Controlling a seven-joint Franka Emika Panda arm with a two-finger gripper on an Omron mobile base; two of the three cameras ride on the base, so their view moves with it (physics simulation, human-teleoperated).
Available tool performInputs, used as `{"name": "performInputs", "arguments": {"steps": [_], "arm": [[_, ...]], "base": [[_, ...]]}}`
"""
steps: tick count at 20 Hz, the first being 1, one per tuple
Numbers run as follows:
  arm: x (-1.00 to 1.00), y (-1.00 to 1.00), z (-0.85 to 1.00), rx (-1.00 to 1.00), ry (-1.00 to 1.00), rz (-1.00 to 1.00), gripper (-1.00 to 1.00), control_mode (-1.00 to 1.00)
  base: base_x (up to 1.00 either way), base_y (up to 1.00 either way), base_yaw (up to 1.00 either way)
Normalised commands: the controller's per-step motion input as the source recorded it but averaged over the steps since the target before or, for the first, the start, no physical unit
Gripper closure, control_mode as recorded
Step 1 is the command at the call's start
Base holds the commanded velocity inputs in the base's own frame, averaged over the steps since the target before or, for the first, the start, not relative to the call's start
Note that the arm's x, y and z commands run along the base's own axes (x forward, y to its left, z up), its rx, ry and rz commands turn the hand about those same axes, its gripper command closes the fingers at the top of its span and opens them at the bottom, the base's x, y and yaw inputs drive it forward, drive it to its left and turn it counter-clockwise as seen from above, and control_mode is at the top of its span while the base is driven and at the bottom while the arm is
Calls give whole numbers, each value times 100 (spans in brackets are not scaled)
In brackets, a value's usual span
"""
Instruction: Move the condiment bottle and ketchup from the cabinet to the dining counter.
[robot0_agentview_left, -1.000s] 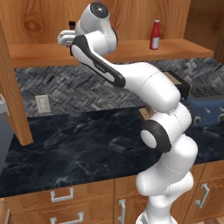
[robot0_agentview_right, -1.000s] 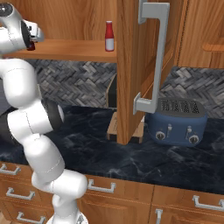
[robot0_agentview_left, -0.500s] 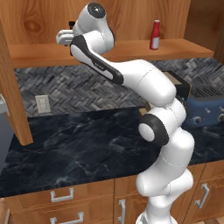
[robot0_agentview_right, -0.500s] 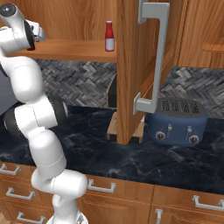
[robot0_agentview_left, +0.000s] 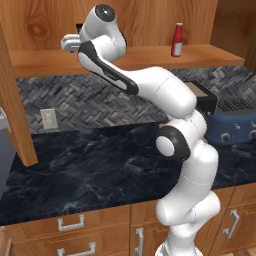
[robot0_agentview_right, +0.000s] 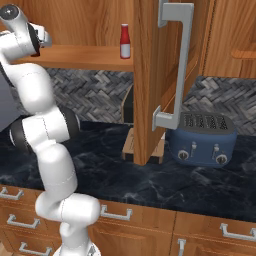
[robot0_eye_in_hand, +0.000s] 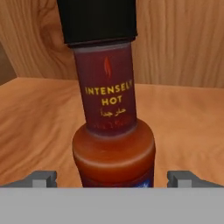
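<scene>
The condiment bottle (robot0_eye_in_hand: 109, 100), dark brown-red with a black cap and an "INTENSELY HOT" label, stands upright on the cabinet shelf (robot0_eye_in_hand: 188, 127), very close in the hand view. My gripper (robot0_eye_in_hand: 113, 178) is open, one fingertip (robot0_eye_in_hand: 41, 178) on each side of the bottle's base and well apart from it. In the left base view the gripper (robot0_agentview_left: 70, 42) is at the left part of the shelf (robot0_agentview_left: 45, 62). The ketchup (robot0_agentview_left: 176, 40), bright red with a pale lower band, stands alone further right on the same shelf (robot0_agentview_right: 85, 55), also the ketchup (robot0_agentview_right: 125, 41). The dining counter is out of view.
An open cabinet door (robot0_agentview_right: 150, 75) with a long silver handle (robot0_agentview_right: 182, 65) juts out right of the ketchup. A blue toaster (robot0_agentview_right: 202, 140) sits on the black countertop (robot0_agentview_left: 75, 165) below, backed by grey herringbone tile. Another door edge (robot0_agentview_left: 15, 100) hangs at left.
The arm's elbow and middle links have swung a little to the left. The hand stays at the left part of the shelf; the ketchup has not moved.
</scene>
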Motion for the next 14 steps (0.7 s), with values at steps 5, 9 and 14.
{"name": "performInputs", "arguments": {"steps": [5, 9, 14], "arm": [[2, 4, 0, 0, 0, 0, 100, -100], [-6, -6, 3, 0, -2, 0, 100, -100], [-13, -21, 0, 0, -1, 0, 100, -100]], "base": [[0, 0, 0], [0, 0, 0], [0, 0, 0]]}}
